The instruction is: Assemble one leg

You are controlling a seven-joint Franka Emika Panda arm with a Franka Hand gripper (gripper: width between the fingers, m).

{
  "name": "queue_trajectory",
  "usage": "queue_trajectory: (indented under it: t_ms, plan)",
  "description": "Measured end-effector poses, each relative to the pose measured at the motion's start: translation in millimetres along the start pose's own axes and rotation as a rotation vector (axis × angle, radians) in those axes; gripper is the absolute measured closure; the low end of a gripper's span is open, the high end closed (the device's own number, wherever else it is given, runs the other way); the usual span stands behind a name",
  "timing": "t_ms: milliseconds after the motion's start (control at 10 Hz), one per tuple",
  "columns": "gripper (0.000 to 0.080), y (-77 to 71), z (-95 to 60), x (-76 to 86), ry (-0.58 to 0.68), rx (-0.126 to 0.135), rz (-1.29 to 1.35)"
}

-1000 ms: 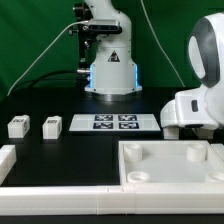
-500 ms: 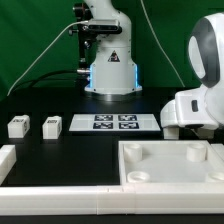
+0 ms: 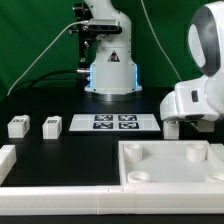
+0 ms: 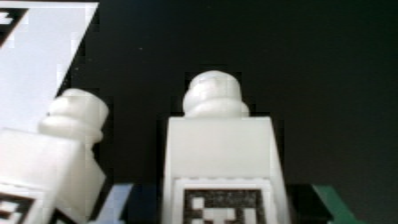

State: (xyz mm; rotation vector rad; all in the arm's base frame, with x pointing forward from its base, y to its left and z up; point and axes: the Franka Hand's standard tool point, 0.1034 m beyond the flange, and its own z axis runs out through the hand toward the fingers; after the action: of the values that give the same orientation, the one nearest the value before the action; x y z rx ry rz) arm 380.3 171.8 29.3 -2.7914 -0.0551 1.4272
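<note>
Black tabletop bears, nearest, the large white square plastic tray-like part; beyond, toward the exterior view's left, a small white stubby tagged plastic leg and its twin stand near the thin white marker board. From the wrist, another such leg lies between the dark fingers of the gripper, a neighbouring leg just beside; they clamp the first.

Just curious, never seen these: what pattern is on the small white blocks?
A black-and-white square tag on each white leg, clearest in the wrist view.
</note>
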Motion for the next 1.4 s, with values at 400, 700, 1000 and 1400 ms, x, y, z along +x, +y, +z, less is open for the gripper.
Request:
queue_trajectory:
  t_ms: [400, 700, 1000, 1400]
  plan:
    - [0.0509, 10.6, -25.3, -25.2, 0.03, 0.002, 0.002]
    - [0.0509, 9.6, -29.0, -19.9, 0.079, 0.009, 0.002]
    - [0.0509, 6.1, -38.5, -10.4, 0.354, 0.03, 0.002]
    - [0.0508, 21.6, -51.7, -9.6, 0.621, 0.036, -0.038]
